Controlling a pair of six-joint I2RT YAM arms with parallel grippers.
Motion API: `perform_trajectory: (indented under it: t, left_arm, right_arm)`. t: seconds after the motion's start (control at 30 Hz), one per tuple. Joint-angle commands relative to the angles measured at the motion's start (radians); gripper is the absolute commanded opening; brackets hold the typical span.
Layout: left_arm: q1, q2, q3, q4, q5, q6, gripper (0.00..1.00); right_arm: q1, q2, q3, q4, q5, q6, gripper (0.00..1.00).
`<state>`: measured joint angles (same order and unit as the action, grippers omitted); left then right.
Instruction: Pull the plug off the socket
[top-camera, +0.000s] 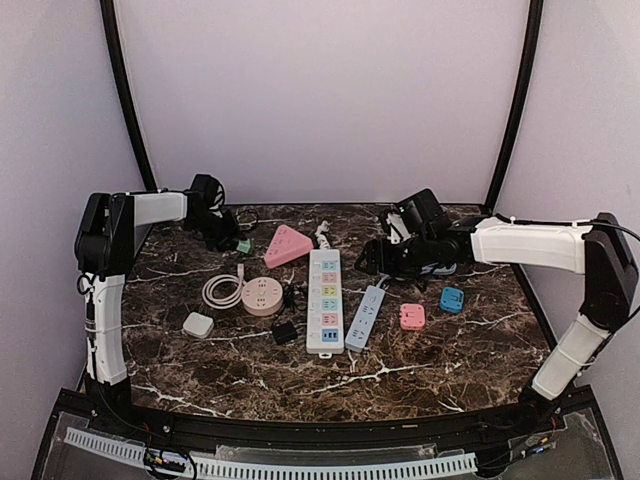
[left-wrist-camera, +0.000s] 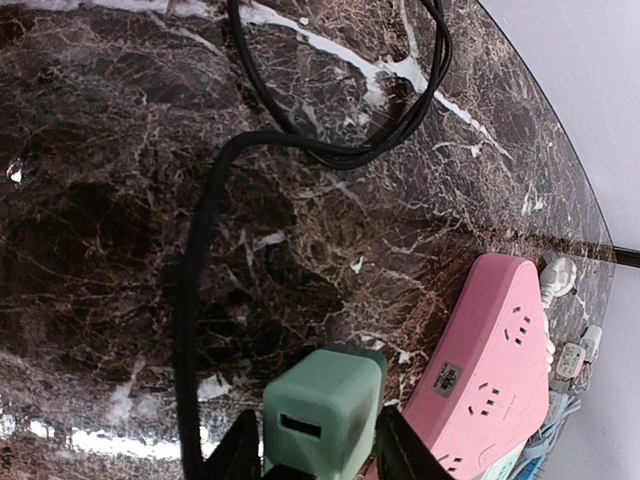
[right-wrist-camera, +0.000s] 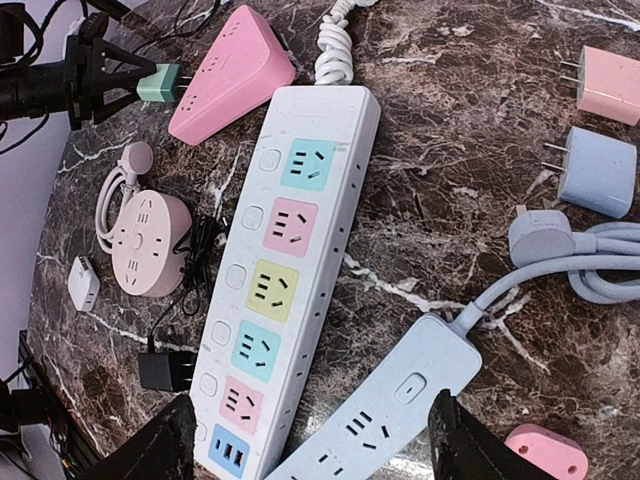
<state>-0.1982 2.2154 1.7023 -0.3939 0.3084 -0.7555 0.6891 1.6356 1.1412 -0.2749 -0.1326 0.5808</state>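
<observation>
A green plug (left-wrist-camera: 325, 405) sits between the fingers of my left gripper (left-wrist-camera: 315, 440), which is opening at the back left of the table. Right beside it lies the pink triangular socket (left-wrist-camera: 490, 370). In the right wrist view the plug (right-wrist-camera: 158, 83) reaches the socket's (right-wrist-camera: 230, 65) left corner; I cannot tell whether its prongs are still inside. In the top view the plug (top-camera: 243, 245) and socket (top-camera: 287, 245) lie close together by my left gripper (top-camera: 225, 240). My right gripper (right-wrist-camera: 312, 430) is open and empty, hovering over the strips (top-camera: 375, 258).
A white multi-colour power strip (top-camera: 325, 300) and a blue strip (top-camera: 366, 316) lie mid-table. A round pink socket (top-camera: 262, 296), a white adapter (top-camera: 198, 324) and a black adapter (top-camera: 285, 332) lie to the left. Pink (top-camera: 412, 317) and blue (top-camera: 452, 299) adapters lie to the right. A black cable (left-wrist-camera: 195, 300) runs by the plug.
</observation>
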Motion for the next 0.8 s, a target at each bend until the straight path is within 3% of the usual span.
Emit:
perform_trajectory:
  t: [0.0,0.33,0.5,0.57,0.77]
  left_arm:
    - [0.008,-0.052,-0.012,-0.025,-0.039,0.046,0.45]
    - [0.002,-0.107,-0.005,-0.081,-0.082,0.121,0.76]
    - [-0.034,-0.185,-0.019,-0.108,-0.135,0.172,0.96]
    - [-0.055,-0.228,-0.044,-0.105,-0.165,0.197,0.99]
    - [-0.107,-0.374,-0.150,-0.089,-0.262,0.257,0.99]
  right_arm:
    - [-0.011,-0.060,-0.033,0.002,0.024,-0.008,0.77]
    - [-0.020,-0.086,-0.037,-0.013,0.045,-0.016,0.79]
    - [-0.025,-0.101,-0.035,-0.020,0.082,-0.027,0.92]
    - [-0.032,-0.118,-0.043,-0.017,0.101,-0.027,0.98]
    - [-0.059,-0.148,-0.050,-0.028,0.155,-0.039,0.99]
